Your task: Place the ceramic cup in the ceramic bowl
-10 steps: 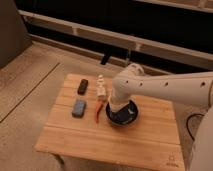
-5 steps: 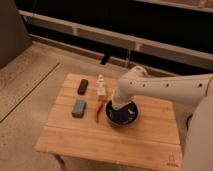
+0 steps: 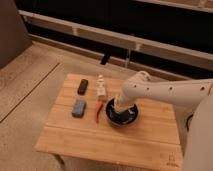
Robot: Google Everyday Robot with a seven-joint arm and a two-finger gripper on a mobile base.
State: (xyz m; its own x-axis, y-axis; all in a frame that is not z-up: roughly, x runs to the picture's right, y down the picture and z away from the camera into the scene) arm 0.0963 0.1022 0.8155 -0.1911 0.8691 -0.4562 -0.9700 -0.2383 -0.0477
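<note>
The ceramic bowl [image 3: 125, 119] is wide and black and stands right of centre on the wooden table [image 3: 75, 137]. My gripper [image 3: 119, 106] hangs at the end of the white arm, which reaches in from the right, and it is low over the bowl's left part. A cream-beige shape at the gripper's tip, just inside the bowl's rim, is part of the gripper itself [image 3: 118, 104]. I cannot tell whether the cup rests on the bowl's inside.
A small white bottle-shaped object [image 3: 101, 87] stands left of the bowl. A thin red object [image 3: 98, 111] lies beside the bowl's left rim. A grey-blue block [image 3: 78, 108] and a small dark object [image 3: 83, 86] lie further left. A railing runs behind the table.
The gripper has stayed over the bowl's left part and has sunk slightly towards it. The other objects on the table have not moved.
</note>
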